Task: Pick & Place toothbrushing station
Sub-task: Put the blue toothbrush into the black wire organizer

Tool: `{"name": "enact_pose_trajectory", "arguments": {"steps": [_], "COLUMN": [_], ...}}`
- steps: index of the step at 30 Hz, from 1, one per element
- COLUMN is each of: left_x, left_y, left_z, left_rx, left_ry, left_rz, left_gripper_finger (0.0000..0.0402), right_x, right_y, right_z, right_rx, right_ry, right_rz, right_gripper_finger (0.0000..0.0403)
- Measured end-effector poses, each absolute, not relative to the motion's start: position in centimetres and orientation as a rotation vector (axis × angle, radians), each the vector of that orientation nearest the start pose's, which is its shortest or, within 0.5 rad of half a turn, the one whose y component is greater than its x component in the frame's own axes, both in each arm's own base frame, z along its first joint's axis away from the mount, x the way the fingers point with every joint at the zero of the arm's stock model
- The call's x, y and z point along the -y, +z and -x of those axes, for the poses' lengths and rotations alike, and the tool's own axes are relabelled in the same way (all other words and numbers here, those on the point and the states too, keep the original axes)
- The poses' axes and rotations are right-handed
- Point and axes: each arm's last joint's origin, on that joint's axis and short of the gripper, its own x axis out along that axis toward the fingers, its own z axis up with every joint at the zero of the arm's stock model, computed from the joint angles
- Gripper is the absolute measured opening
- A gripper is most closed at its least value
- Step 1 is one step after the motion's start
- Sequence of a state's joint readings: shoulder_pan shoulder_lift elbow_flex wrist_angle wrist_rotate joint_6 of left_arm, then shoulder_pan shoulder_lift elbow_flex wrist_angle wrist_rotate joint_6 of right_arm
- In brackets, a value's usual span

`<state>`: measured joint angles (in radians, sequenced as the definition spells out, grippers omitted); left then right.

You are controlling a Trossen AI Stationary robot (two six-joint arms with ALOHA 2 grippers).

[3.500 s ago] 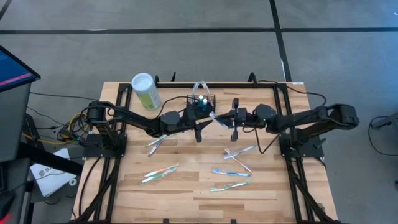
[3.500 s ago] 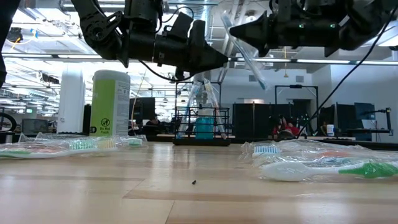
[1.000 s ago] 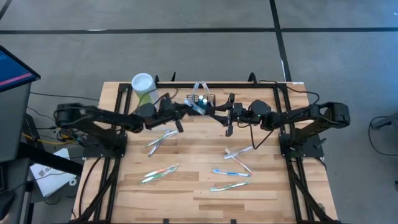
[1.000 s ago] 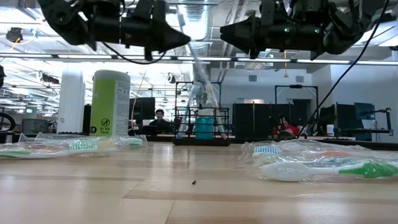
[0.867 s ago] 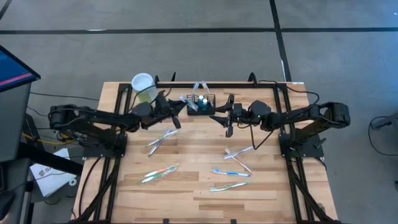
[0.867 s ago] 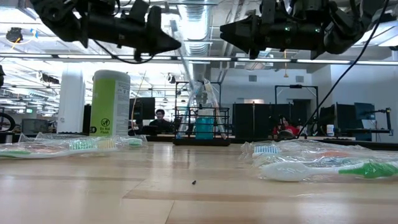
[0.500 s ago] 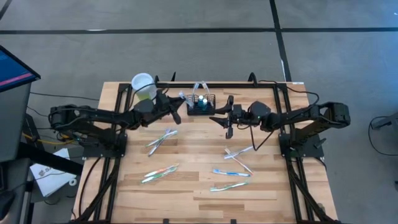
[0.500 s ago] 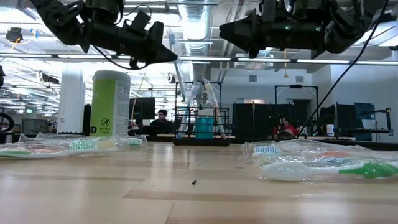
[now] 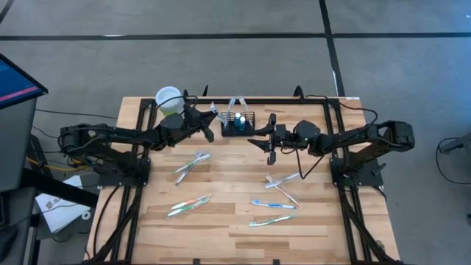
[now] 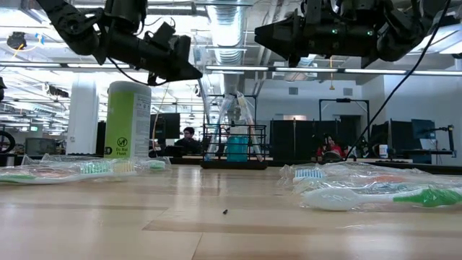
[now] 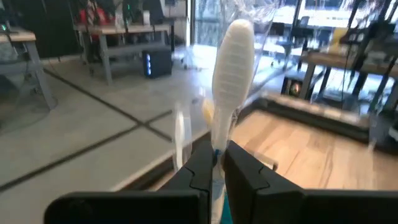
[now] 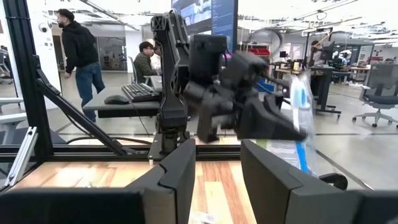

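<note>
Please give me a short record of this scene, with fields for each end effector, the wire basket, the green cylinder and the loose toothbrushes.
left end effector: raised beside the basket, shut on a wrapped toothbrush
right end effector: open, empty, raised on the basket's other side
toothbrushing station: black mesh basket at the table's far edge, wrapped toothbrushes and a blue item standing in it
pale-green cylinder: upright, white lid, beside the left arm
loose toothbrushes: wrapped, lying scattered on the table
</note>
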<state>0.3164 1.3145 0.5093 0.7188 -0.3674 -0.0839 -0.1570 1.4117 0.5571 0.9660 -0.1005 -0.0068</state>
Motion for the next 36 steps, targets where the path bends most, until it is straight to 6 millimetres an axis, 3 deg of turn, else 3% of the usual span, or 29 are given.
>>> {"name": "enact_pose_trajectory", "arguments": {"steps": [6, 16, 26, 36], "left_x": [-9.5, -10.1, -10.8, -11.0], "left_y": [19.4, 18.3, 16.8, 16.8], "left_z": [-25.7, -27.7, -27.9, -27.8], "left_rx": [-0.155, -0.193, -0.246, -0.245], "left_ry": [0.689, 0.671, 0.672, 0.651], "left_rz": [0.081, 0.087, 0.114, 0.121], "left_gripper_finger": [0.0010, 0.0011, 0.0017, 0.0073], "right_x": [4.1, 4.1, 4.1, 4.1], "right_y": [23.0, 23.0, 22.9, 22.9], "right_z": [-27.7, -27.7, -27.7, -27.7], "right_rx": [0.118, 0.114, 0.105, 0.102], "right_ry": [-0.057, -0.057, -0.057, -0.057], "right_rz": [0.023, 0.025, 0.024, 0.023], "right_gripper_finger": [0.0119, 0.0119, 0.0119, 0.0119]}}
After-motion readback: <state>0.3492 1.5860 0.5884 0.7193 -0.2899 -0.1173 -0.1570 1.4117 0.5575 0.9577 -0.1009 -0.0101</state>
